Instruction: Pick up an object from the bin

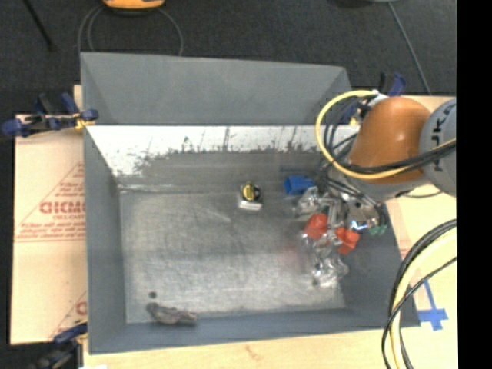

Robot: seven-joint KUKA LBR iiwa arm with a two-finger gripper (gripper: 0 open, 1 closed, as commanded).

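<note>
Whether the gripper (327, 266) is open or closed cannot be told: its metal parts and red fittings bunch together over the right side of the bin (223, 148), close to the right wall, and no object shows inside it. Below it there appears to be only bare grey floor, so the plainest risk is a close on nothing and a lift that comes up empty. The nearest candidate is a blue block (296, 184), just to the far left of the gripper and right at the foot of the far wall. A descent from the present position would likely miss it or clip its edge, and a nudge could jam it into the wall seam where a two-sided grasp has no room. Further left along the far side sits a small yellow-and-black thing (250, 194), well apart from the gripper. It looks small and may skid away if touched off-centre. A dark grey piece (171, 314) lies flat in the near left corner, the hardest reach and low enough to slip a grasp. Outward again, the orange cover (388, 133) and looped cables (332, 129) hang over the right rim, so a sideways move could catch them on the wall.
</note>
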